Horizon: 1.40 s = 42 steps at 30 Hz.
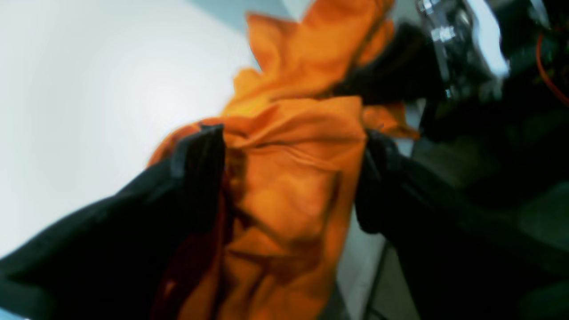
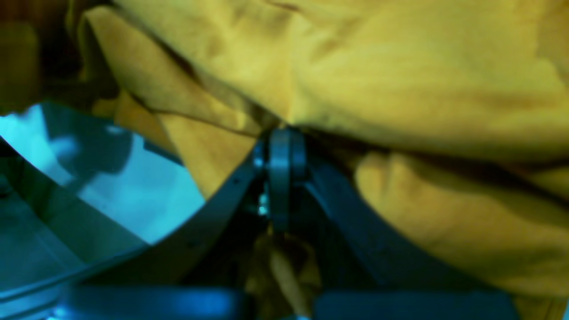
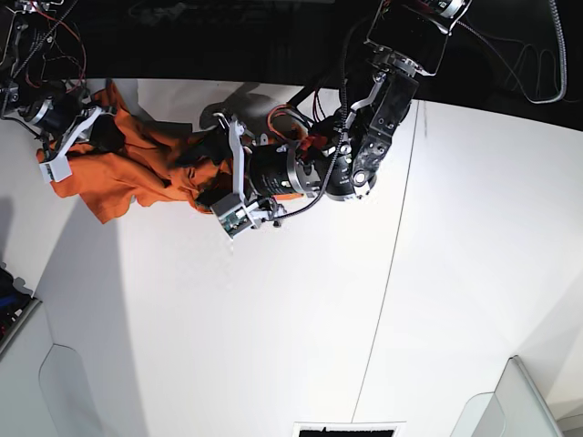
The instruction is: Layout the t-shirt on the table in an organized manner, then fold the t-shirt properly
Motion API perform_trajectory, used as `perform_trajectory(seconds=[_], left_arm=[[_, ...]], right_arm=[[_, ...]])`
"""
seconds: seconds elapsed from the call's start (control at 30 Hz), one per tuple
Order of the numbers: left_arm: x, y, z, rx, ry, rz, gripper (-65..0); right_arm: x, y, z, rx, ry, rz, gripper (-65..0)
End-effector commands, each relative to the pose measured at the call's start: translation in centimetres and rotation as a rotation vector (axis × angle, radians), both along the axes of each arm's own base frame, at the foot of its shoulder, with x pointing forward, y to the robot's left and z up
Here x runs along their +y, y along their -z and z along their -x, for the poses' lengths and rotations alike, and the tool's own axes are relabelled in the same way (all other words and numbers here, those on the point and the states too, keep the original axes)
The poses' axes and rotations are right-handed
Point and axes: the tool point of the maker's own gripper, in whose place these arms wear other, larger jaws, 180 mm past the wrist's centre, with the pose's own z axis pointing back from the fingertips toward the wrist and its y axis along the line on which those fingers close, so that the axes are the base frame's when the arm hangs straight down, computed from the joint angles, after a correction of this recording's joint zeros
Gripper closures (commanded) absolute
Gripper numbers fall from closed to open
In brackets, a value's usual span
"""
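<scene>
Orange t-shirt (image 1: 284,186) hangs bunched between spread left tool (image 1: 289,178) fingers.
Right tool (image 2: 282,146) pinches soft, light cloth above the bench (image 3: 301,328); grip hems or shoulders.

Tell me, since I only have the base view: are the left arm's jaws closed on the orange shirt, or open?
Observer: Open. In the left wrist view the left gripper has its jaws wide apart, with creased t-shirt fabric lying between them. The picture is too blurred to say whether either jaw touches it.
Operator: And the right arm, over at the far left of my view?
Observer: The right wrist view shows the right gripper with its jaws shut, pinching a fold of the t-shirt. The rest of the fabric bunches in loose folds above them.
</scene>
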Motion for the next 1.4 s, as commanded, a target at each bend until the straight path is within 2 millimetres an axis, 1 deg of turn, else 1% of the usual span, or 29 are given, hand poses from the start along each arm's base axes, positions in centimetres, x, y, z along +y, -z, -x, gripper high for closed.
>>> perform_trajectory(seconds=[0.0,0.1,0.17,0.23,0.37,0.4,0.43,0.53,0.6,0.63,0.67,0.7,0.77,0.87,0.93,1.03,1.13,1.2,1.27,1.33,1.37], left_arm=[[-1.1,-2.4,-0.4,-0.039,0.018,0.075,-45.6],[-1.7,-3.6,0.2,-0.022,0.036,0.138,-45.5],[-1.7,-4.4,0.1,-0.02,0.032,0.169,-45.5],[-1.2,-5.1,-0.5,-0.03,0.008,0.192,-45.5],[0.2,-8.0,-2.1,-0.025,-0.046,0.313,-45.5],[0.2,-7.8,-2.2,-0.032,-0.047,0.299,-45.5],[0.2,-7.1,-2.2,-0.047,-0.046,0.256,-45.5],[-0.3,-4.1,-1.6,-0.109,-0.011,0.072,-45.5],[-0.6,-2.9,-1.9,-0.129,-0.049,-0.016,-45.4],[-0.6,-2.5,-2.5,-0.156,-0.084,-0.054,-45.4],[-0.2,-2.1,-3.4,-0.182,-0.147,-0.098,-45.4],[0.4,-1.7,-4.5,-0.204,-0.23,-0.144,-45.3],[1.9,-1.1,-6.0,-0.251,-0.36,-0.244,-45.4],[3.5,-0.8,-7.1,-0.316,-0.489,-0.358,-45.4],[4.0,-1.0,-7.4,-0.341,-0.54,-0.387,-45.4],[3.6,-2.1,-7.1,-0.354,-0.554,-0.352,-45.4],[3.3,-4.4,-6.5,-0.379,-0.566,-0.29,-45.3],[3.6,-5.7,-6.3,-0.398,-0.577,-0.261,-45.3],[4.7,-6.8,-6.5,-0.417,-0.61,-0.248,-45.3],[6.6,-7.7,-7.2,-0.435,-0.667,-0.243,-45.3],[7.8,-8.0,-7.7,-0.441,-0.702,-0.247,-45.3]], right_arm=[[-1.1,0.5,0.5,0.037,-0.011,0.058,0.0],[-1.1,0.5,0.5,0.037,-0.011,0.058,0.0],[-1.1,0.5,0.5,0.037,-0.011,0.059,0.0],[-1.1,0.5,0.5,0.037,-0.011,0.058,0.0],[-1.1,0.4,0.5,0.035,-0.01,0.057,0.0],[-1.1,0.4,0.5,0.034,-0.009,0.057,0.0],[-1.1,0.4,0.5,0.034,-0.009,0.057,0.0],[-1.2,0.5,0.5,0.036,-0.011,0.062,0.0],[-1.2,0.5,0.5,0.036,-0.011,0.064,0.0],[-1.2,0.5,0.5,0.036,-0.011,0.063,0.0],[-1.2,0.5,0.5,0.035,-0.01,0.063,0.0],[-1.2,0.5,0.5,0.036,-0.011,0.063,0.0],[-1.2,0.5,0.5,0.036,-0.011,0.063,0.0],[-1.2,0.5,0.5,0.037,-0.011,0.064,0.0],[-1.2,0.5,0.5,0.036,-0.011,0.064,0.0],[-1.2,0.4,0.4,0.03,-0.008,0.063,0.0],[-1.2,0.4,0.4,0.029,-0.008,0.063,0.0],[-1.2,0.4,0.4,0.029,-0.008,0.063,0.0],[-1.3,0.4,0.4,0.031,-0.009,0.065,0.0],[-1.4,0.6,0.5,0.037,-0.011,0.078,0.0],[-1.5,0.6,0.6,0.038,-0.012,0.081,0.0]])
